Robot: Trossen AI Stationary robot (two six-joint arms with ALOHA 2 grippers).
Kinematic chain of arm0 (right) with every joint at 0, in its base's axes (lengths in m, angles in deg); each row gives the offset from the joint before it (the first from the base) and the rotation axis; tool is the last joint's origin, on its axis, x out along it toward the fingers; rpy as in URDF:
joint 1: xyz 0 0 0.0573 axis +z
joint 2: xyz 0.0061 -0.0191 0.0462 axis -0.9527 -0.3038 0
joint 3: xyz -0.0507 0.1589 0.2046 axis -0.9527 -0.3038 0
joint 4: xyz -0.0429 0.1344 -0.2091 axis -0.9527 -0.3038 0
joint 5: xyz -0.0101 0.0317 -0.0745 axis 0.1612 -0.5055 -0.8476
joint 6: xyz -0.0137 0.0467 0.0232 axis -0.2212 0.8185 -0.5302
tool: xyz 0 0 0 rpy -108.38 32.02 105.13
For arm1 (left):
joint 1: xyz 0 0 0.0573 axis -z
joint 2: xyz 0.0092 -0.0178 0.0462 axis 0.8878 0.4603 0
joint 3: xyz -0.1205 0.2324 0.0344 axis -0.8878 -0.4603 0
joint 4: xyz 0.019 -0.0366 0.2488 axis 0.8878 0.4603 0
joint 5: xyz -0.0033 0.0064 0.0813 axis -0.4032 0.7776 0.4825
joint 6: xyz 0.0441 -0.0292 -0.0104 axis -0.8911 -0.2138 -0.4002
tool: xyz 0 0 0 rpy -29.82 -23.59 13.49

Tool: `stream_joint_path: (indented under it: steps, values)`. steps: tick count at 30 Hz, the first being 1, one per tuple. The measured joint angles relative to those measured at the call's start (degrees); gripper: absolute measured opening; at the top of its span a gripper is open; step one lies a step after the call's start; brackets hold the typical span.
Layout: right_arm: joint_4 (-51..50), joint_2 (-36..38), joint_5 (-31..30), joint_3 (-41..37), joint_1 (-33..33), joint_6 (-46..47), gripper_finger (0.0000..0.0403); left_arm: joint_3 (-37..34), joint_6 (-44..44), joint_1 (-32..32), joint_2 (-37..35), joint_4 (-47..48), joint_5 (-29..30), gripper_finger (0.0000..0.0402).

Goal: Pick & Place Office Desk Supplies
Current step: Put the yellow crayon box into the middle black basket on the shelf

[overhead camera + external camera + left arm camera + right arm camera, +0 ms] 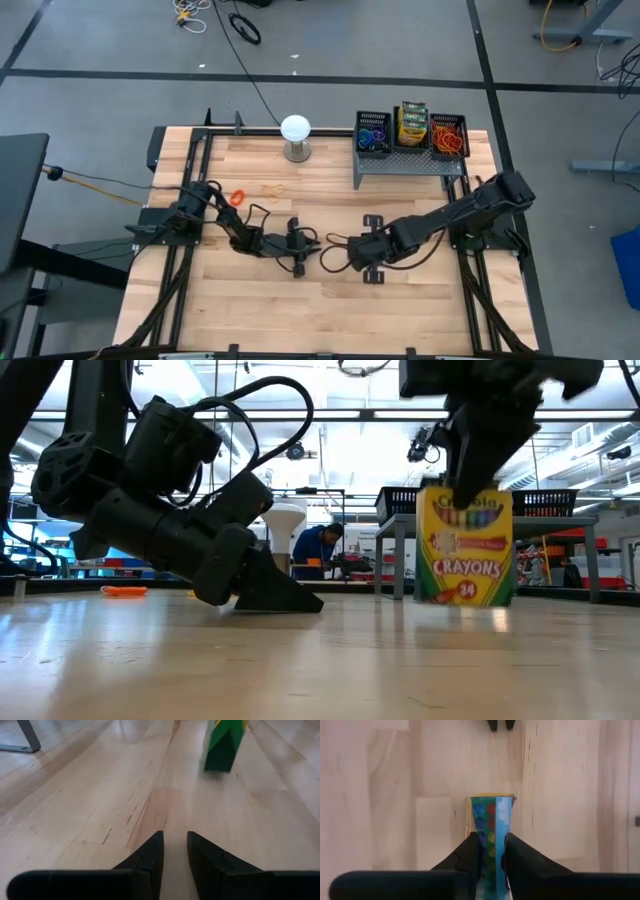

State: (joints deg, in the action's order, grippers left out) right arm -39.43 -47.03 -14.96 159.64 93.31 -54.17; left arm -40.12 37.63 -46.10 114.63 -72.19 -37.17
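A yellow-and-green crayon box (465,550) hangs upright just above the middle of the table, also seen as a green shape (225,745) in the left wrist view. My right gripper (492,851) comes down on its top, shut on it; in the high view this gripper (352,255) hides the box. Just to its left, my left gripper (175,845) lies low over the wood, pointing at the box, fingers a narrow gap apart with nothing between them. An orange rubber band (237,197) lies at the left. My right gripper pinches the crayon box's top end (492,827) between its two fingers, one on each broad face. The fingers (470,490) come from above, pointing steeply down. The box stays upright with its bottom just clear of the table.
At the back right a grey riser (410,165) carries black mesh bins (373,132) (448,135) with rubber bands and more crayon boxes (412,122). A white globe (295,130) stands at the back centre. A person (320,550) sits in the room beyond. Bare wood lies toward the near edge.
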Motion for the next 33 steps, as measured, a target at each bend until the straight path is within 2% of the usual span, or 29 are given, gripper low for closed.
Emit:
stream_joint_path:
  steps: [4,7,12,17,21,27,33]
  values:
    - [-1.6,4.1,0.3,0.1,0.1,-0.7,0.0088,-0.5,0.5,0.0,0.0,-0.4,0.1,0.0094]
    - [-6.3,9.1,-1.3,0.7,-0.3,-1.1,0.0087,-0.6,0.0,0.0,0.0,-0.9,0.2,0.0094]
    - [-20.5,16.7,-10.4,7.3,-3.4,-7.5,0.0086,-0.6,-2.4,-0.2,0.0,-2.5,0.3,0.0094]
    - [-32.4,19.0,-15.7,18.6,-13.0,-15.8,0.0087,-0.6,-2.6,-0.9,0.0,-3.6,0.0,0.0094]
    - [-38.0,19.0,-16.8,24.1,-22.7,-23.7,0.0088,-0.6,-3.3,-0.9,-0.1,-3.8,-0.2,0.0094]
    - [-38.4,18.9,-16.8,24.4,-36.1,-33.5,0.0088,-0.6,-4.8,-1.0,-0.2,-4.3,-0.2,0.0094]
    - [-37.4,18.3,-16.9,24.3,-43.9,-39.5,0.0088,-0.6,-4.8,-1.2,-0.3,-5.1,-0.2,0.0094]
